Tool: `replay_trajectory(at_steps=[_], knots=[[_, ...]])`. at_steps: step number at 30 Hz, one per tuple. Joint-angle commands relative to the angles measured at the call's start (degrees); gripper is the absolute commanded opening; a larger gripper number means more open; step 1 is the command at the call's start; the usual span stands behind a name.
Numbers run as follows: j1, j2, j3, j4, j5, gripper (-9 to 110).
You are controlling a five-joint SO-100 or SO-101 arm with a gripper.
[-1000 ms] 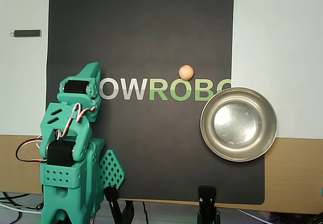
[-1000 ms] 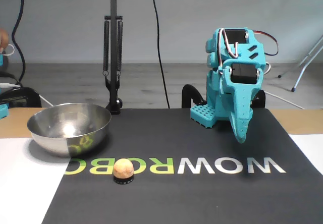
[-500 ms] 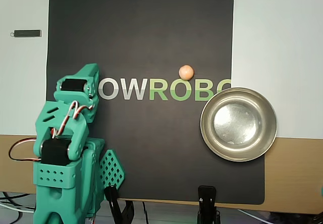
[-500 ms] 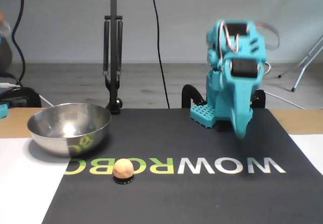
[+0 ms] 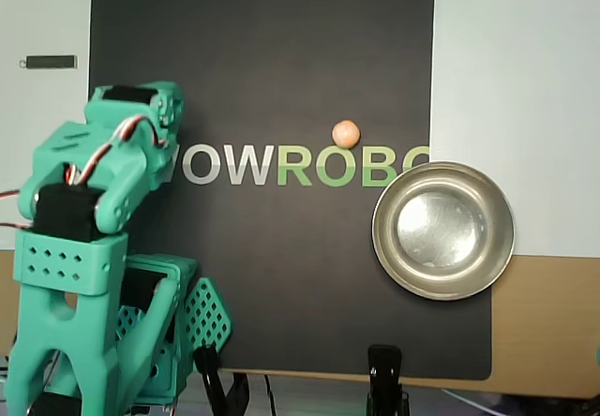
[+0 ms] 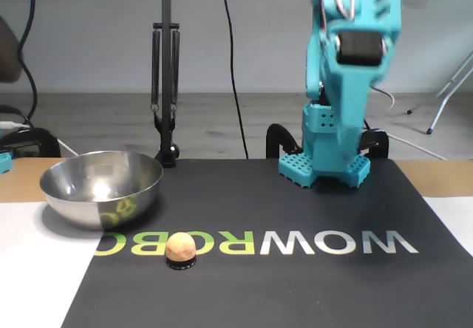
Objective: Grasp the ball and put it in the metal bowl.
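your ball (image 5: 346,134) sits on the black mat (image 5: 281,51) in the overhead view, just above the green letters of the logo (image 5: 300,165), up and to the left of the metal bowl (image 5: 443,230) and apart from it. in the fixed view the ball (image 6: 180,249) rests on a small dark ring at the near edge of the logo (image 6: 259,242), with the bowl (image 6: 101,188) behind it to the left, straddling the mat's left edge and the white surface (image 6: 37,269).

you have plenty of open mat: in the overhead view the whole stretch between the arm (image 5: 94,210) on the left and the ball is bare apart from the lettering, and the far half of the mat is free. the bowl overhangs the mat's right edge onto white and wood. two black clamps (image 5: 386,378) grip the mat's near edge, and a small dark bar (image 5: 49,61) lies on the white off the far left.

compared with a second ago, the arm has reared up: in the fixed view its upper body (image 6: 355,40) now towers over the base (image 6: 325,165) and runs out of the top of the picture, where before it hung folded low. ball and bowl have not shifted.

you cannot tell how far the gripper is open; its fingers are not clearly shown in either view. nothing is seen in its hold.
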State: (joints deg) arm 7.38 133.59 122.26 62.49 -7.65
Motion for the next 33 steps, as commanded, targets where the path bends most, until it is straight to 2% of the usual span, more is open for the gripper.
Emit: replay_trajectory(at_steps=[1,10,19,33], knots=[[0.0,-7.2,-13.5,6.0,-0.2,0],[0.2,-27.0,-31.8,16.9,-0.2,0],[0.2,-38.7,-36.2,16.9,-0.2,0],[0.2,-42.4,-36.5,16.8,-0.3,0]])
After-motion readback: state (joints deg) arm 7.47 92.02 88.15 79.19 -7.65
